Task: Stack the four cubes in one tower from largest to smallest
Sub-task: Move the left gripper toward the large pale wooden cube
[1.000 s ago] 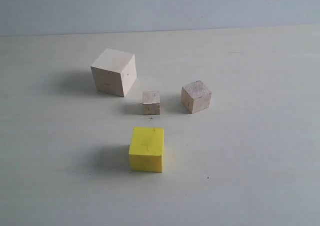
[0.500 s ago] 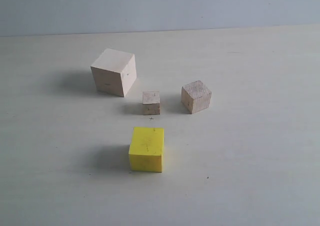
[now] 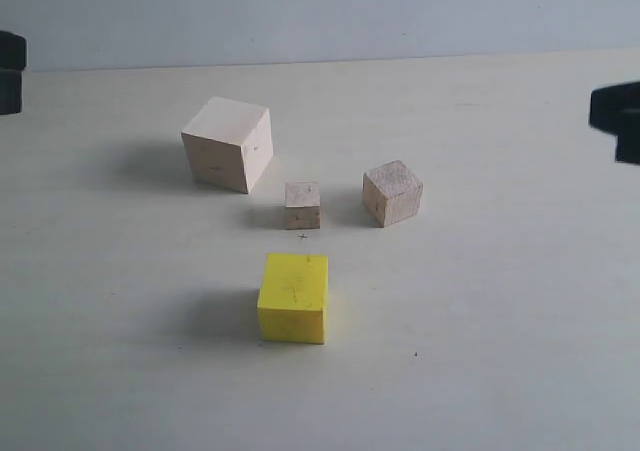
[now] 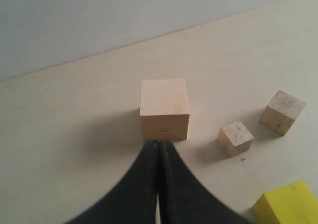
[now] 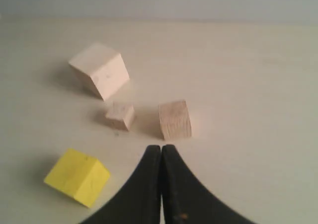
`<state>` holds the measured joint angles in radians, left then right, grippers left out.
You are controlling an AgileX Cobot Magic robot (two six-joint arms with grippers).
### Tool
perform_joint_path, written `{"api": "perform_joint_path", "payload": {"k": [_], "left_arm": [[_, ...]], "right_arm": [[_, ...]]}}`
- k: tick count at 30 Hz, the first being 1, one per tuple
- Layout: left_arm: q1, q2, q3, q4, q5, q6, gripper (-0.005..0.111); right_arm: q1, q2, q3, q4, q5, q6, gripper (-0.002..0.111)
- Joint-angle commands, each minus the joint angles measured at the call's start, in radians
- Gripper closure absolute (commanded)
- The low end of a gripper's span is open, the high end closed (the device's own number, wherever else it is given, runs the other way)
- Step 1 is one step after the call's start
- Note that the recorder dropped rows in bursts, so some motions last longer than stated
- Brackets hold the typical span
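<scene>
Four cubes lie apart on the pale table (image 3: 500, 321). The large wood cube (image 3: 228, 143) is at the back left, the tiny wood cube (image 3: 302, 205) in the middle, the medium wood cube (image 3: 392, 193) to its right, and the yellow cube (image 3: 293, 297) nearest the front. My left gripper (image 3: 8, 71) shows as a dark shape at the left edge; in the left wrist view my left gripper (image 4: 158, 142) is shut and empty, short of the large cube (image 4: 164, 108). My right gripper (image 3: 618, 119) enters at the right edge; in the right wrist view my right gripper (image 5: 161, 147) is shut and empty, high over the table, well away from the medium cube (image 5: 175, 119).
A grey wall (image 3: 320, 11) rises behind the table's back edge. A small pencilled cross (image 3: 303, 236) marks the table just in front of the tiny cube.
Both grippers have come into the exterior view, one at the left edge and one at the right edge. The cubes have not moved.
</scene>
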<state>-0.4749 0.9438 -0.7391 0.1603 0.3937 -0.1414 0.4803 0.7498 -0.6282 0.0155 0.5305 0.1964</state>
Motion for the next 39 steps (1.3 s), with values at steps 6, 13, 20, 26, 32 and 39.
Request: {"api": "perform_joint_path", "payload": {"k": [6,13,20,26,32,39], "left_arm": [[-0.006,0.038,-0.008,0.011,-0.09,0.007,0.107],[-0.004,0.109,-0.008,0.012,-0.113,0.007,0.107],[-0.004,0.197,-0.008,0.013,-0.097,0.007,0.107],[-0.004,0.254,-0.008,0.019,-0.123,0.008,0.107],[0.037,0.37,-0.078,0.021,-0.178,0.008,0.107],[0.145,0.614,-0.273,0.021,-0.178,0.008,0.107]], "right_arm": [[0.002,0.06,-0.006,0.005,0.013,-0.017,0.108],[0.002,0.06,-0.006,0.02,-0.014,-0.015,0.108],[0.002,0.066,-0.006,0.064,0.005,-0.012,0.108],[0.002,0.068,-0.006,0.065,0.06,-0.014,0.108],[0.002,0.068,-0.006,0.06,0.081,-0.021,0.108],[0.002,0.068,-0.006,0.044,0.084,-0.021,0.108]]}}
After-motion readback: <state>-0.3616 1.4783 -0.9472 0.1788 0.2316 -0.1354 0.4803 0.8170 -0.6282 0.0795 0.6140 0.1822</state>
